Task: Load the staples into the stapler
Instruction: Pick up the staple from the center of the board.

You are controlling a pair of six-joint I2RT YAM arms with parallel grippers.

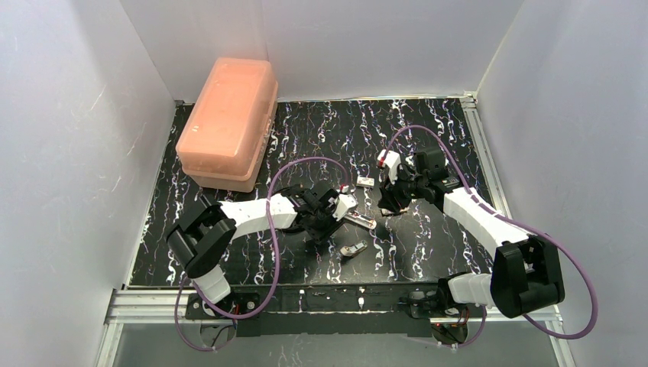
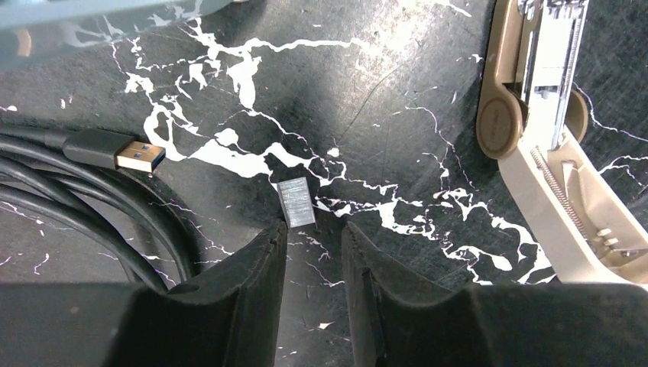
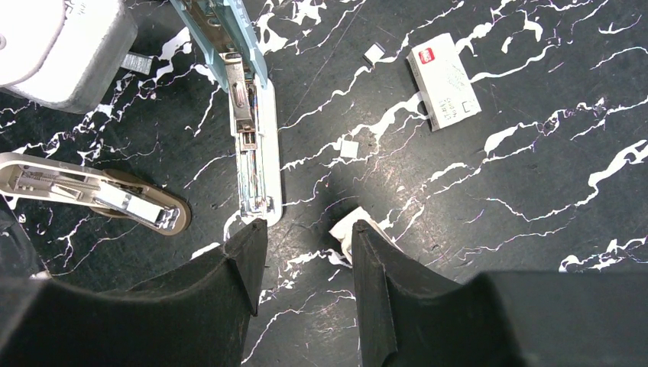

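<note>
Your right pincer [image 3: 307, 233] stands spread above the black table [image 3: 535, 290], with nothing between its fingers. The light-blue stapler [image 3: 252, 145] lies flipped open straight ahead of it, its near end just off one fingertip. A tan stapler [image 3: 99, 195] lies off to that same side. Your left pincer [image 2: 315, 233] is parted narrowly and grips nothing. The staples [image 2: 296, 202], a short grey strip, lie flat just beyond its fingertips, close to one of them; I can't tell whether they touch.

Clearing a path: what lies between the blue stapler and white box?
Two small white scraps, in the right wrist view, between stapler and white box.
</note>
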